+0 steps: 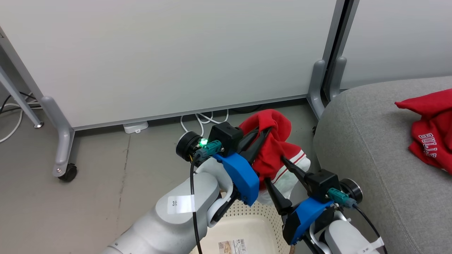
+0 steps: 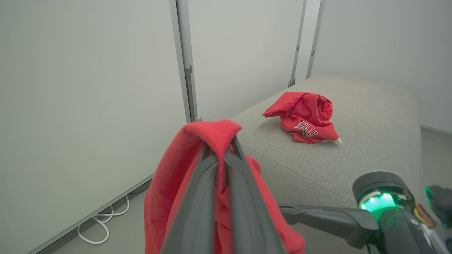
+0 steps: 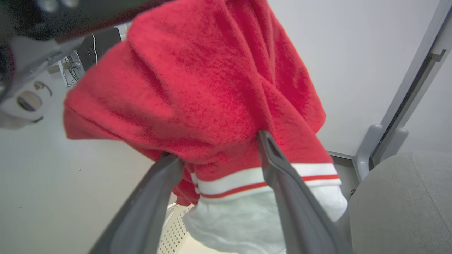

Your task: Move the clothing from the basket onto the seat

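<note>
BULLS garment (image 1: 432,141) lies on the seat (image 1: 370,158); left gripper (image 1: 263,133) pinches a second garment (image 1: 272,155) above the basket (image 1: 247,211); right gripper (image 1: 274,169) gapes wide.

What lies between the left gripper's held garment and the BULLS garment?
A bare stretch of the grey seat, seen in the left wrist view, separates the held garment from the BULLS garment.
</note>
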